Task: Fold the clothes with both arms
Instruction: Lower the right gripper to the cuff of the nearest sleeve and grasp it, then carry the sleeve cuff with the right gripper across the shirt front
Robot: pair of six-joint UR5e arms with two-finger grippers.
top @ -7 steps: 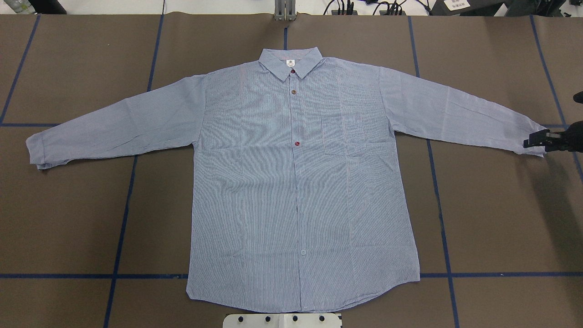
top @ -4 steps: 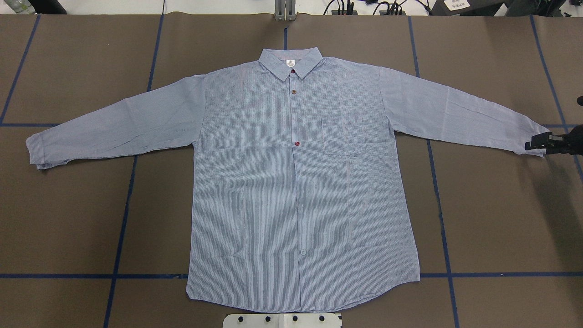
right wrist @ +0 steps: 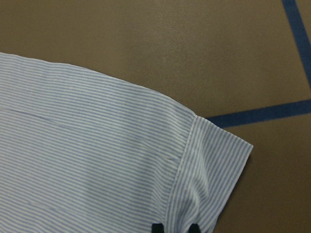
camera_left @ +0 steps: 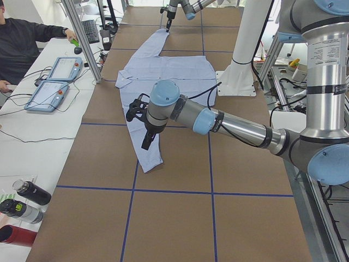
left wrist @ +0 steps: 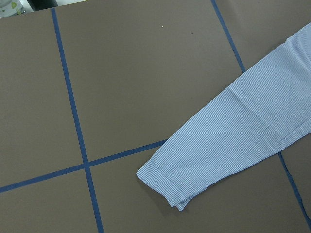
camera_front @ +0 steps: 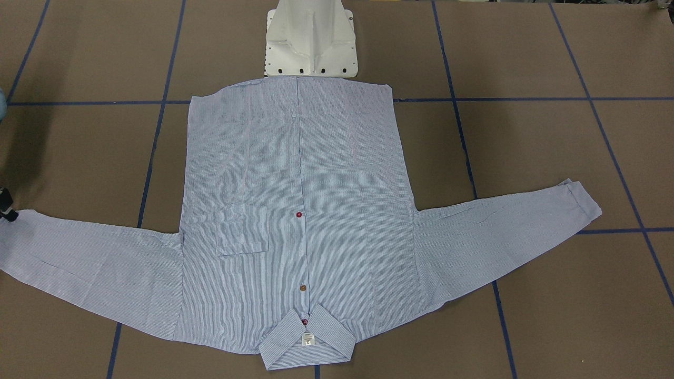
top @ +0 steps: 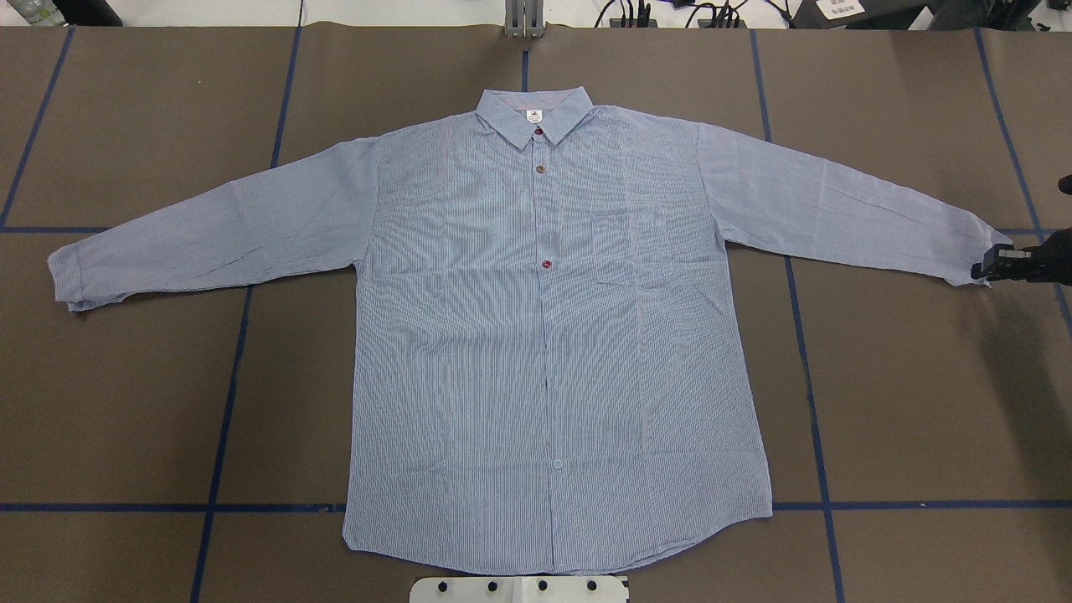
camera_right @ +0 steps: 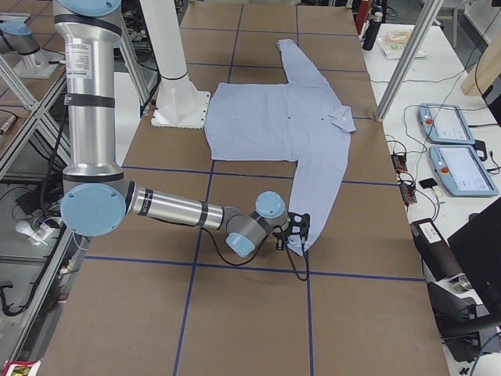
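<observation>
The light blue-and-white striped shirt [top: 544, 335] lies flat and face up on the brown table, collar at the far side and both sleeves spread out. My right gripper [top: 981, 270] is at the end of the right sleeve, closing on the cuff [right wrist: 209, 179]. In the right wrist view the cloth puckers between its fingertips [right wrist: 155, 227]. This gripper also shows in the front-facing view [camera_front: 6, 206] and the exterior right view [camera_right: 300, 227]. My left gripper [camera_left: 143, 123] hovers above the left sleeve near its cuff [left wrist: 165, 182], seen only from the side, so I cannot tell its state.
The white pedestal base [top: 519, 589] stands at the shirt's hem. Blue tape lines [top: 226, 402] cross the table. A person [camera_left: 24, 38] sits at a side bench with two control tablets [camera_left: 54, 82] and bottles [camera_left: 24, 199].
The right gripper's fingers are still closing on the right cuff, and the cuff's end has drawn in slightly. The rest of the shirt has not moved.
</observation>
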